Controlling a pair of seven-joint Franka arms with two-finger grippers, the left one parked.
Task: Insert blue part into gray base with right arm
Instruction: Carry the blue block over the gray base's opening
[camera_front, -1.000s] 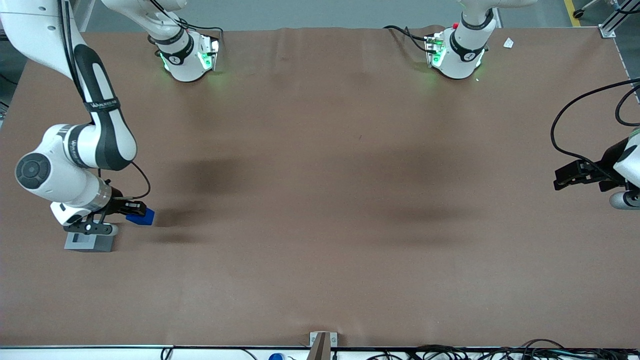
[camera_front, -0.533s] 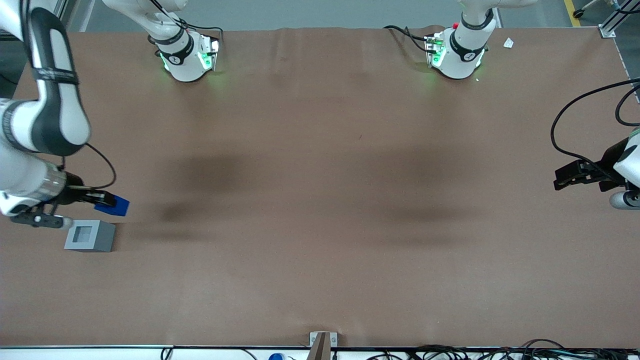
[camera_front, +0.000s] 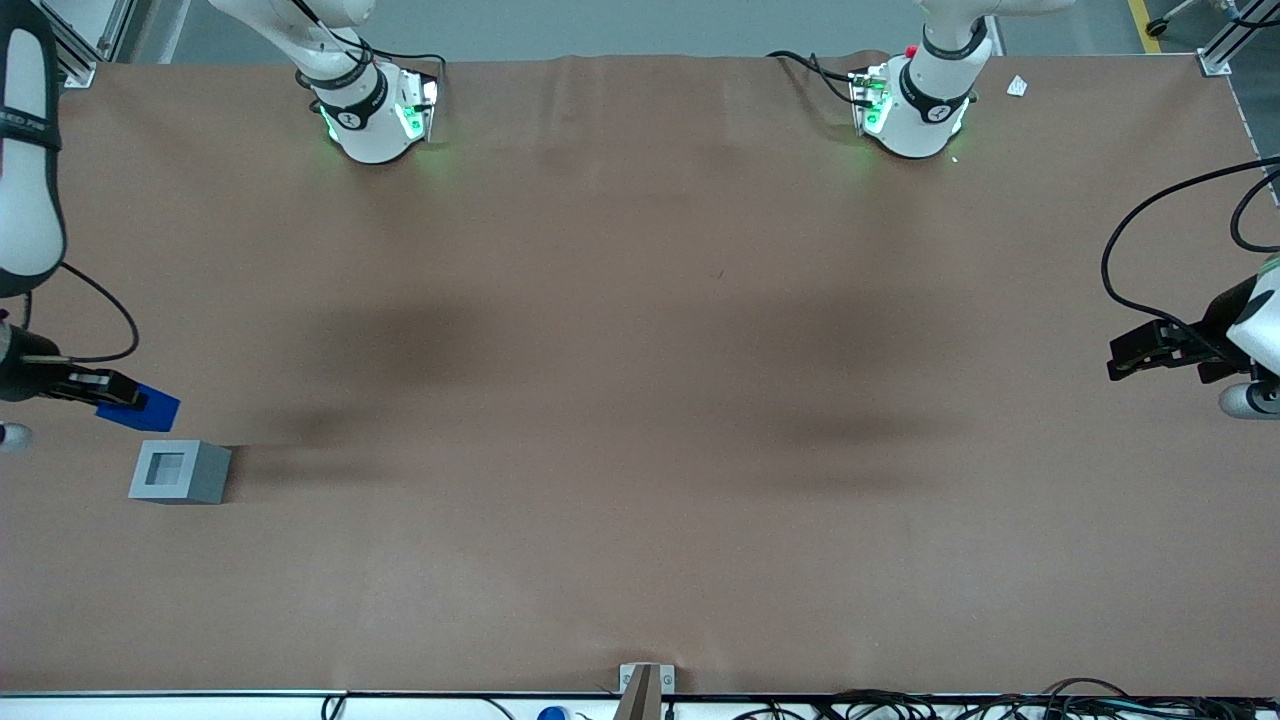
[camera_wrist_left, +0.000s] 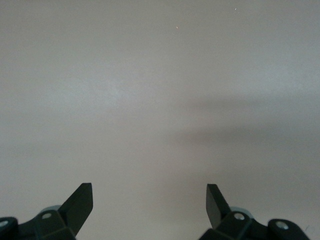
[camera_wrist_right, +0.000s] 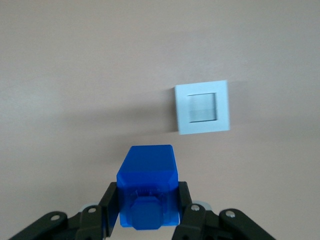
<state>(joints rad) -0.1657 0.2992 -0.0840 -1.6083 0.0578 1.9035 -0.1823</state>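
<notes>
A wide brown table covering (camera_front: 640, 400), matte and faintly creased, is spread beneath everything. The right arm (camera_front: 25, 180), white with a dark sleeve, is seen at the working arm's end of the table. Its gripper (camera_wrist_right: 147, 210) is closed on the blue part (camera_wrist_right: 147, 192), which is carried above the table, clear of the surface. The gray base (camera_front: 180, 472) rests on the cloth nearby, below the gripper and offset from it, nearer the front camera; nothing touches it.

A missed insertion could be expected if the part were lowered while out of line with the square recess: an edge might catch the rim, and the light base might be pushed or tipped.

Both pieces appear to be smooth, hard plastic. The base is a square block; the part is a smaller block with a small faceted knob.
</notes>
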